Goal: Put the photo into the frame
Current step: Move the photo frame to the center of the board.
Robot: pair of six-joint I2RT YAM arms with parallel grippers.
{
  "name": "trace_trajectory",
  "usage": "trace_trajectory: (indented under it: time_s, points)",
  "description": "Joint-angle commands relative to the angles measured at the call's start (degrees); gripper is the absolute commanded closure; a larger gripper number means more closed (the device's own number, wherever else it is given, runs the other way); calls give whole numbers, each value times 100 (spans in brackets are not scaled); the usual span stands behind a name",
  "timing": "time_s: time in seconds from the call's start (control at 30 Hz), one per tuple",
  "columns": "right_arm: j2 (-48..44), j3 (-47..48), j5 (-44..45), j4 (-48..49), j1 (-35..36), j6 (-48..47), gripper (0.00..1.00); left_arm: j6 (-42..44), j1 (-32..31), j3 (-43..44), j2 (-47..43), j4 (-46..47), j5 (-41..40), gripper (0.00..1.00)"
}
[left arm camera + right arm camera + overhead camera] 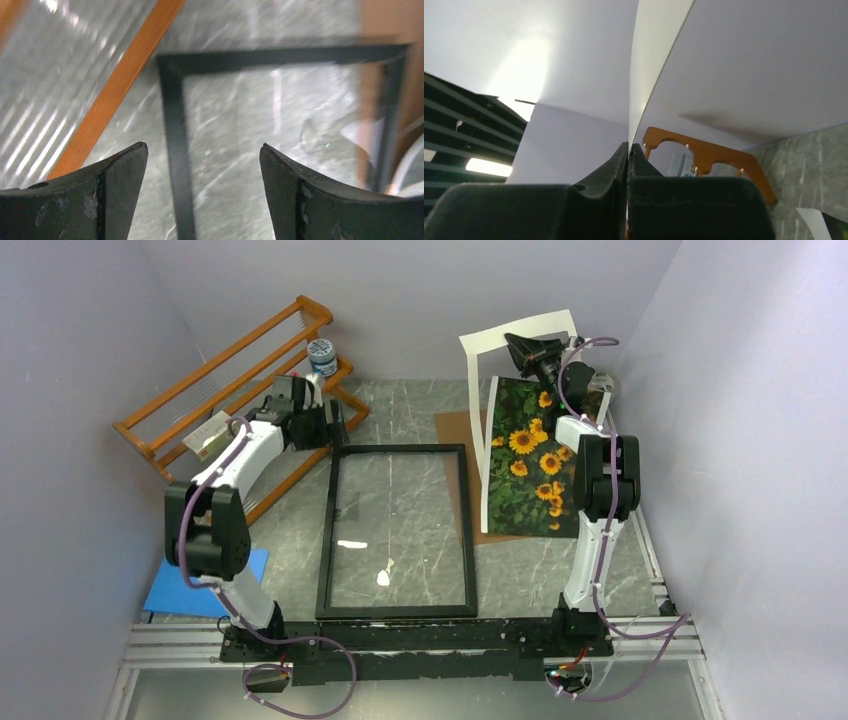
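The black frame (398,531) lies flat on the marble table in the middle; its far left corner shows in the left wrist view (176,105). The sunflower photo (525,455) lies at the right, a separate white mat with an open middle held up at its far left. My right gripper (522,344) is shut on the mat's far edge; the sheet runs edge-on from between the fingers in the right wrist view (651,55). My left gripper (333,425) is open and empty, just above the frame's far left corner (205,145).
An orange wooden rack (225,390) stands at the back left with a small jar (322,356) on it. A brown cardboard board (458,455) lies under the photo, right of the frame. A blue sheet (175,592) lies at the near left.
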Motion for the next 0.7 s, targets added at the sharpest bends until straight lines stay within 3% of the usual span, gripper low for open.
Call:
trace_trajectory:
  time_s: [0.0,0.2,0.37,0.5,0.67]
  points:
    - [-662,-194,-161,348,97,149,96,-245,-341,465,-863,869,709,11]
    - [-960,-552,-103,355,338,184,96,-274,-1056,829,-904,2140,1544,6]
    - [-1106,-657,-124,375,448,186,96,-442,-1531,1578,-118,2885,2220,6]
    - [-1191,-580,-203,233,496,136,96,-697,-1675,2211,683,3217,2686,6]
    - [-1159,-459,-282,213,524,211,96,-1419,-1704,2143,1052,4402,2846,9]
